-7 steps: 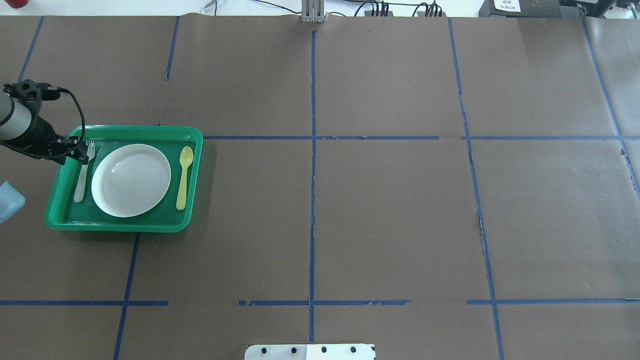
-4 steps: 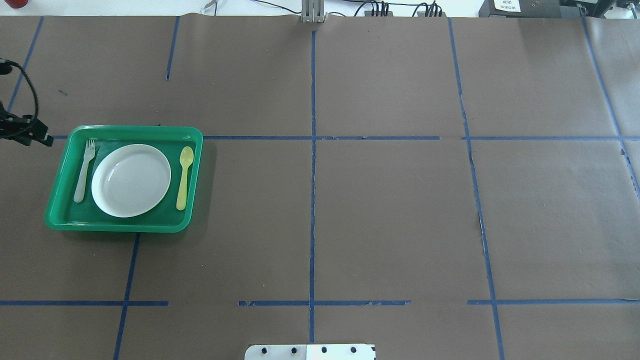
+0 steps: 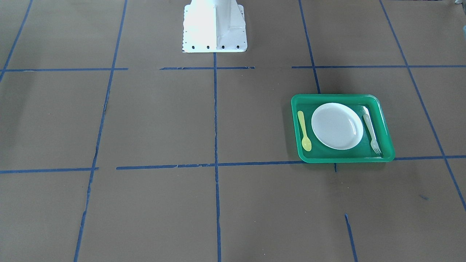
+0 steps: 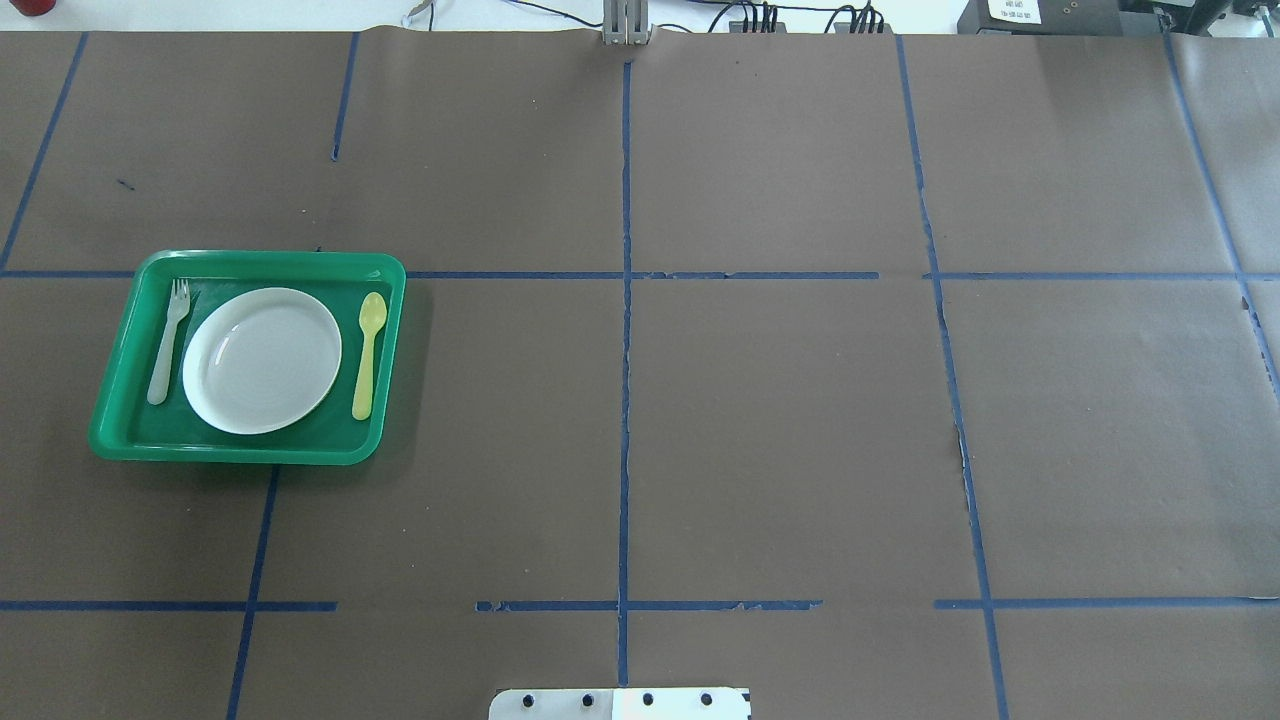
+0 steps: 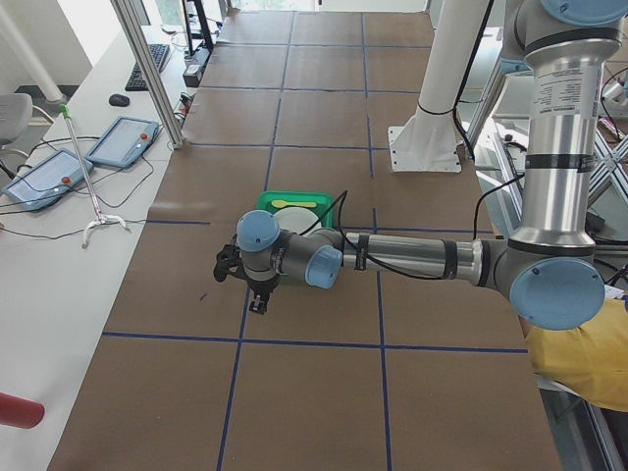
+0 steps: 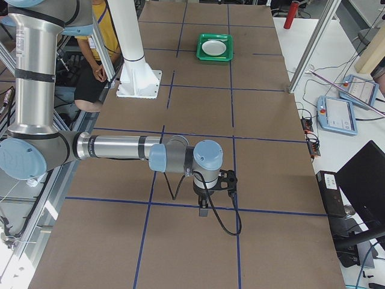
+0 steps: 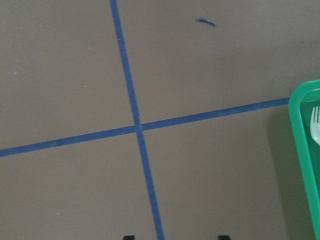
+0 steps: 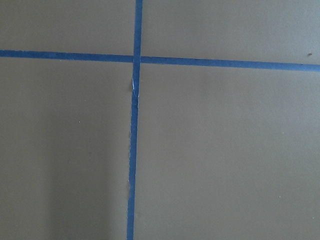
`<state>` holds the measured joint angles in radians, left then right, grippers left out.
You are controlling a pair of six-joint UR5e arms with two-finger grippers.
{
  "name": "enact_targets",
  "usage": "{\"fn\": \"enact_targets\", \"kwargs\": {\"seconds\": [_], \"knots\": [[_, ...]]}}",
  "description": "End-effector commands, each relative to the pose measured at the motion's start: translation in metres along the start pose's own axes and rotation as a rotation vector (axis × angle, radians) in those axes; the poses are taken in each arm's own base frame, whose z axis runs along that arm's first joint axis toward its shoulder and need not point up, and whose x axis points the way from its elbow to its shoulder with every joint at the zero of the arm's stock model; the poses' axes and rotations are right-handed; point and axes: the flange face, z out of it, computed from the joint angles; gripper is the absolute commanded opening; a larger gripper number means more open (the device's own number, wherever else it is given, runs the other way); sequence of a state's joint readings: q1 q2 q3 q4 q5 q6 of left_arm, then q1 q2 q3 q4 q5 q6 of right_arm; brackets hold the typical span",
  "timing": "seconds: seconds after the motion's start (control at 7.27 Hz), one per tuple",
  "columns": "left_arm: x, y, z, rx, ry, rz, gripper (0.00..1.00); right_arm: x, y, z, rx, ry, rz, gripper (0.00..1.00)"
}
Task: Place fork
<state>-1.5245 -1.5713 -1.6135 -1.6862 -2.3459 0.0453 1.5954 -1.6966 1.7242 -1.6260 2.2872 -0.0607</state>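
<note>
The pale fork (image 4: 168, 342) lies flat in the green tray (image 4: 250, 452), left of the white plate (image 4: 262, 360), tines toward the far side. In the front view the fork (image 3: 371, 129) lies right of the plate (image 3: 336, 126). Its tines show at the right edge of the left wrist view (image 7: 315, 122). My left gripper (image 7: 175, 238) is open and empty, over bare table beside the tray (image 7: 300, 150); it also shows in the left side view (image 5: 257, 299). My right gripper (image 6: 203, 208) hangs far from the tray; I cannot tell if it is open.
A yellow spoon (image 4: 367, 350) lies in the tray right of the plate. The white robot base (image 3: 214, 25) stands at the table's middle edge. Blue tape lines grid the brown table. A person in yellow (image 6: 102, 30) sits behind the robot.
My left arm has drawn back leftward from over the fork's tines and left the overhead view. The fork, plate and spoon have not moved.
</note>
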Motion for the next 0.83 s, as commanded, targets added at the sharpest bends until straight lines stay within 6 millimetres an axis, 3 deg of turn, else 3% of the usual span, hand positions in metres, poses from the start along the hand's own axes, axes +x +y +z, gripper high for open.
{"fn": "enact_targets", "kwargs": {"seconds": [0.0, 0.28, 0.41, 0.69], "knots": [[-0.036, 0.008, -0.025, -0.024, -0.011, -0.008, 0.80, 0.000, 0.000, 0.000, 0.000, 0.000, -0.001, 1.00], [-0.042, -0.019, -0.061, -0.041, -0.009, -0.093, 0.89, 0.000, 0.000, 0.000, 0.000, 0.000, -0.001, 1.00], [-0.044, -0.020, -0.062, -0.036, -0.007, -0.102, 0.99, 0.000, 0.000, 0.000, 0.000, 0.000, 0.001, 1.00], [-0.042, -0.025, -0.064, -0.030, -0.002, -0.100, 1.00, 0.000, 0.000, 0.000, 0.000, 0.000, 0.001, 1.00]]}}
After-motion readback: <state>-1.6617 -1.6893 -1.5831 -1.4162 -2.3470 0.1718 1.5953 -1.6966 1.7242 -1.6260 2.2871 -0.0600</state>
